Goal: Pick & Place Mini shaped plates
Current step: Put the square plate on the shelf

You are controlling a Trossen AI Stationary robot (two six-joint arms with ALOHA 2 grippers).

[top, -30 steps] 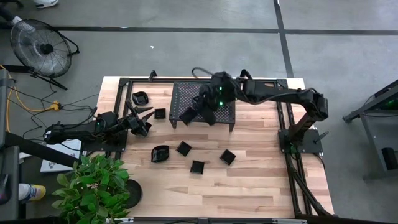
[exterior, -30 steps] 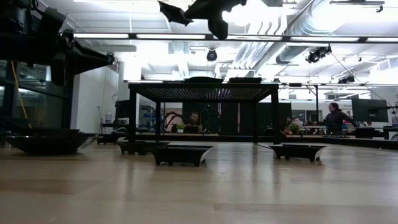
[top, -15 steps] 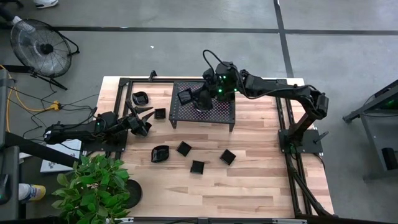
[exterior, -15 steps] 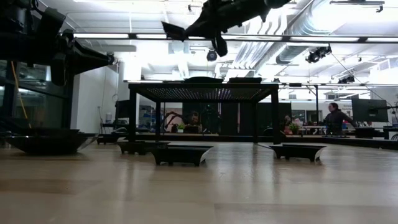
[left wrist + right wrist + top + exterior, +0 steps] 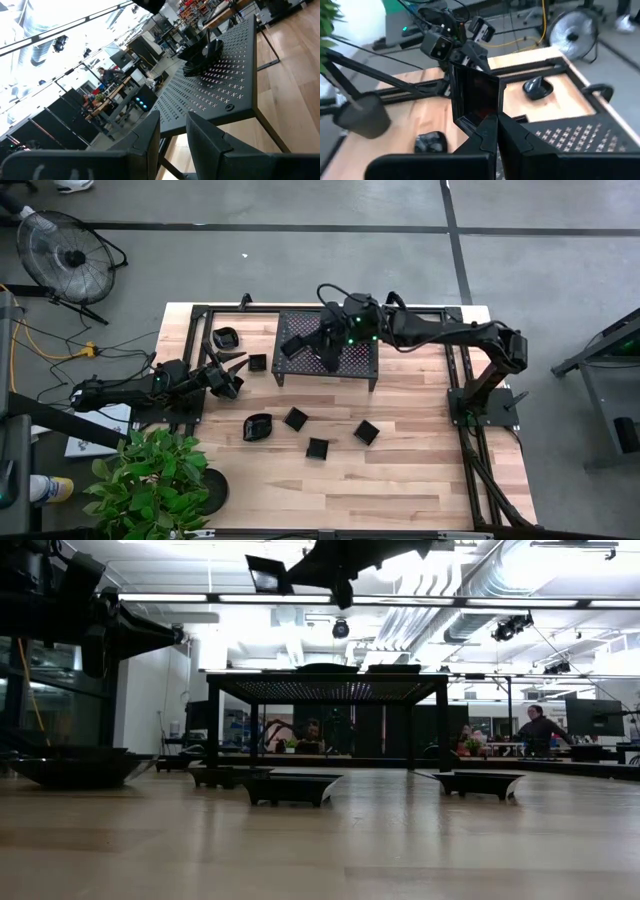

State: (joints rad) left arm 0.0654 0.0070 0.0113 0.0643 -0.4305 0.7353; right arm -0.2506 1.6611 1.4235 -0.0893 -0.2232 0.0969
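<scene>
- High view: the right gripper [image 5: 303, 346] reaches over the mesh rack [image 5: 366, 360], fingers clamped on a square plate [image 5: 293, 347] held above the rack's left part; the left gripper [image 5: 232, 370] waits near the table's [image 5: 400, 470] left edge, beside a small plate [image 5: 257, 363]; four more plates [image 5: 318, 447] lie on the wood in front of the rack; one round plate [image 5: 227, 337] sits at the back left.
- Low view: the held plate [image 5: 266, 573] hangs high above the rack [image 5: 330, 685]; plates [image 5: 290, 787] rest on the table.
- Left wrist view: its fingers [image 5: 207, 147] stand a little apart, holding nothing; a dark dish [image 5: 202, 54] sits on the rack.
- Right wrist view: closed fingers [image 5: 512, 137] pinch the square plate's [image 5: 475, 97] edge.
</scene>
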